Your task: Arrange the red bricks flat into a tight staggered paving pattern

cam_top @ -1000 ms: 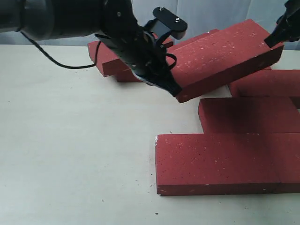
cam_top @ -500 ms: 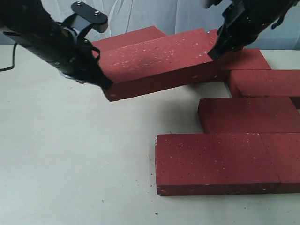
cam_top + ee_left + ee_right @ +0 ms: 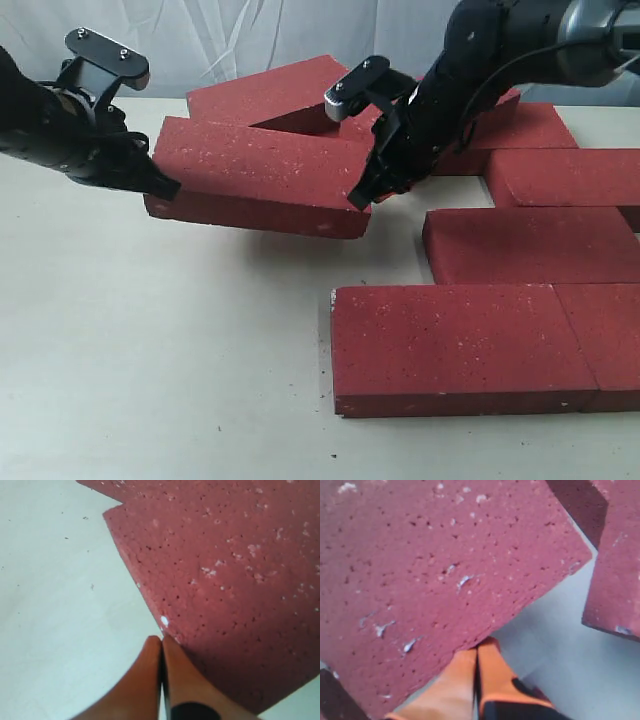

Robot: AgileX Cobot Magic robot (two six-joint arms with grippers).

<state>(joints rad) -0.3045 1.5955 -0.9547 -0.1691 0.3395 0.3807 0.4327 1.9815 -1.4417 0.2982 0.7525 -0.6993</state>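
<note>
Brick (image 3: pixel 255 185) sits left of centre, slightly tilted, apparently clear of the table (image 3: pixel 150 350), pinned endwise between both arms. At its left end the left gripper (image 3: pixel 165 186) butts against it, fingers pressed together with nothing between. At its right end the right gripper (image 3: pixel 362 195) does likewise. Near right, laid bricks (image 3: pixel 460 345) lie flat and staggered. Far behind are loose bricks (image 3: pixel 270 92).

The left arm (image 3: pixel 55 125) enters from the far left and slopes down to the right. The left hand (image 3: pixel 158 184) has its orange fingers (image 3: pixel 140 685) pressed together. The right arm (image 3: pixel 480 60) descends from the far right toward the middle. The right hand (image 3: pixel 366 190) has its fingers (image 3: pixel 452 680) likewise pressed together.
</note>
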